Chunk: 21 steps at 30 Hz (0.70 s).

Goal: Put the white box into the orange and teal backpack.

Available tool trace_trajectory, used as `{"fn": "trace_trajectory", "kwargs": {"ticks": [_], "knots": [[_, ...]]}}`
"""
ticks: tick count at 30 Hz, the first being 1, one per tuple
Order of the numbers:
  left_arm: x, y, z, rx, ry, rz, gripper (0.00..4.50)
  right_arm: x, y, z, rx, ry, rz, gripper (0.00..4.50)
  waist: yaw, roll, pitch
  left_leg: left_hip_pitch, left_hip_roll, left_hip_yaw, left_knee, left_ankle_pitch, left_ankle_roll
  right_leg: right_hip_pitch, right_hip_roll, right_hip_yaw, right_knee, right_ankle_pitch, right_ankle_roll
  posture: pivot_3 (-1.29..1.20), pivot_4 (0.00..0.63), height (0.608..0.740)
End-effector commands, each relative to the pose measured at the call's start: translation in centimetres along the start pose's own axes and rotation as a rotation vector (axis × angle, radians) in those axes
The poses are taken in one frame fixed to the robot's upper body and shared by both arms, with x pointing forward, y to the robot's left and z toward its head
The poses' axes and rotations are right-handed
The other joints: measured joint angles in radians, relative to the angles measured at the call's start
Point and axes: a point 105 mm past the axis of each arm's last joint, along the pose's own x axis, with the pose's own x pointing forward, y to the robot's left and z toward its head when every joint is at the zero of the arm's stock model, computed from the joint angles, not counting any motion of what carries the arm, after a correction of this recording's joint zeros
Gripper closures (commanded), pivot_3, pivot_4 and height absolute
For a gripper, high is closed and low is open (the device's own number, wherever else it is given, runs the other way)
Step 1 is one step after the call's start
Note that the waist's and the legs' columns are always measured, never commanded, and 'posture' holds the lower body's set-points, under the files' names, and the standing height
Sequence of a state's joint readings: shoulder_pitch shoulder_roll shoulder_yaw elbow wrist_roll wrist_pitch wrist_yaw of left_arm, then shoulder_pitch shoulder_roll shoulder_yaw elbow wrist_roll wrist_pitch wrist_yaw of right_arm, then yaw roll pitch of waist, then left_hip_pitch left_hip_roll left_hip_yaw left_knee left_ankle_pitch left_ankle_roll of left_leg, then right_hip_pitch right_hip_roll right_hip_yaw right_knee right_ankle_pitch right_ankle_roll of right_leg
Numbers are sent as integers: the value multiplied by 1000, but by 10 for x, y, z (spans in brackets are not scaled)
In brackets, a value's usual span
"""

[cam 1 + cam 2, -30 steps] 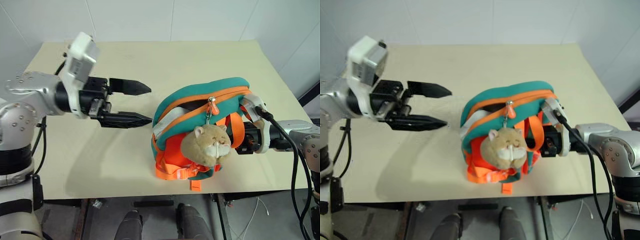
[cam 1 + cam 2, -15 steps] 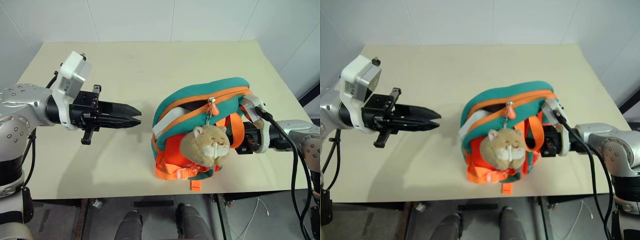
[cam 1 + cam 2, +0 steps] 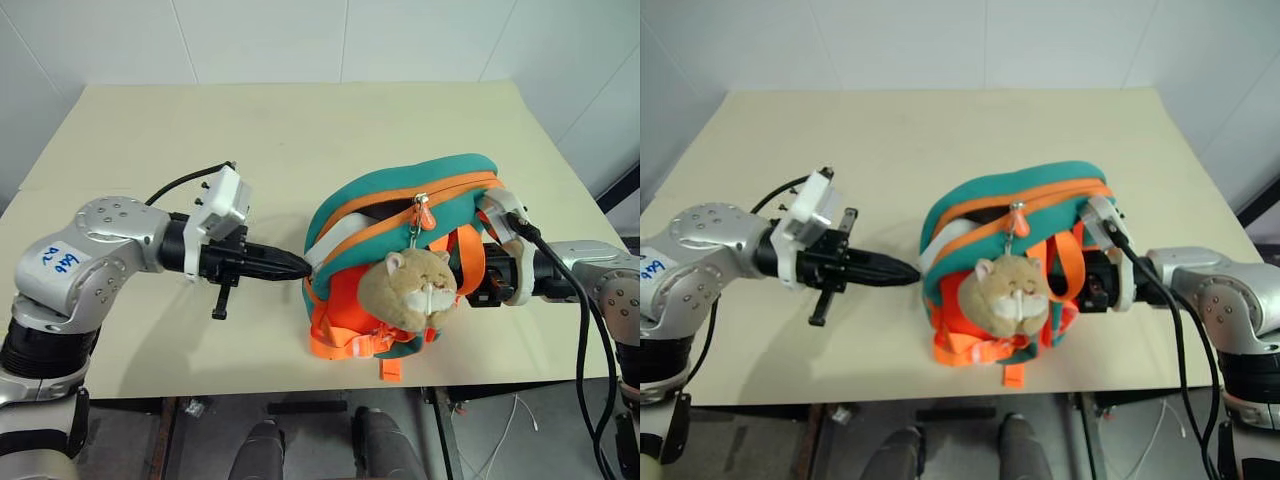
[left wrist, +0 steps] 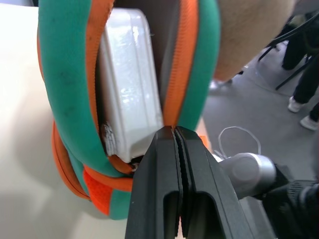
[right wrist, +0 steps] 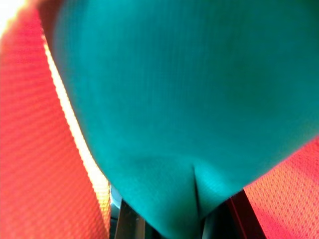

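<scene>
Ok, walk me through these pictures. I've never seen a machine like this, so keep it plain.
This is a humanoid robot with two arms, each ending in a gripper of two black fingers. Two pictures come from cameras in its head, looking down over a beige table. The other two come from cameras on its wrists, looking along the fingers.

On the table stands an orange and teal backpack with a plush animal charm. Its zipper is open, and a white box sits inside.

The left gripper is shut, with its tip at the backpack's open edge; the left wrist picture shows it at the orange zipper. The right gripper pinches a fold of the backpack's fabric on the other side.
</scene>
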<state>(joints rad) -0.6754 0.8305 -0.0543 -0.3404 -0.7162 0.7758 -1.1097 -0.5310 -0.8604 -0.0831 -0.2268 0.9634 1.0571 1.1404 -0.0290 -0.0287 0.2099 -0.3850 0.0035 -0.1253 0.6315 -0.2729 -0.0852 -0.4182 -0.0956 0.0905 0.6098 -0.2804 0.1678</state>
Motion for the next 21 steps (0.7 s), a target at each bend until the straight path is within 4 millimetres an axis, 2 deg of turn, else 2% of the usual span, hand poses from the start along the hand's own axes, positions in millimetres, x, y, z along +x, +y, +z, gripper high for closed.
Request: {"fn": "trace_trajectory", "kwargs": {"ticks": [1,4,8,11,15,21], "knots": [[10,7,7,63,-18,31,4435,3,1,-3,7,6,-4,4402,2,0,0,0,0,0,0,0,0,0,0,0,0,0,0,0,150,740],[19,7,10,73,-47,13,4435,4,1,-3,6,0,-5,4402,2,0,0,0,0,0,1,0,0,0,0,0,0,0,0,0,150,740],[25,20,15,90,-84,58,4435,4,3,-4,9,-3,-6,4402,2,0,0,0,0,0,1,0,1,1,0,0,0,1,0,0,150,740],[27,20,21,93,-112,46,4435,5,3,-4,9,-5,-6,4402,2,0,0,0,0,0,2,1,1,1,0,0,0,2,1,0,150,740],[13,8,34,110,-127,-6,4435,4,4,-3,10,-6,-7,4402,0,0,0,0,0,0,2,1,1,1,0,0,-1,2,1,0,150,740],[-25,11,36,97,-66,54,4435,4,4,-4,12,-6,-12,4402,-2,0,0,1,0,0,0,1,1,1,0,0,-1,2,1,0,150,740]]}}
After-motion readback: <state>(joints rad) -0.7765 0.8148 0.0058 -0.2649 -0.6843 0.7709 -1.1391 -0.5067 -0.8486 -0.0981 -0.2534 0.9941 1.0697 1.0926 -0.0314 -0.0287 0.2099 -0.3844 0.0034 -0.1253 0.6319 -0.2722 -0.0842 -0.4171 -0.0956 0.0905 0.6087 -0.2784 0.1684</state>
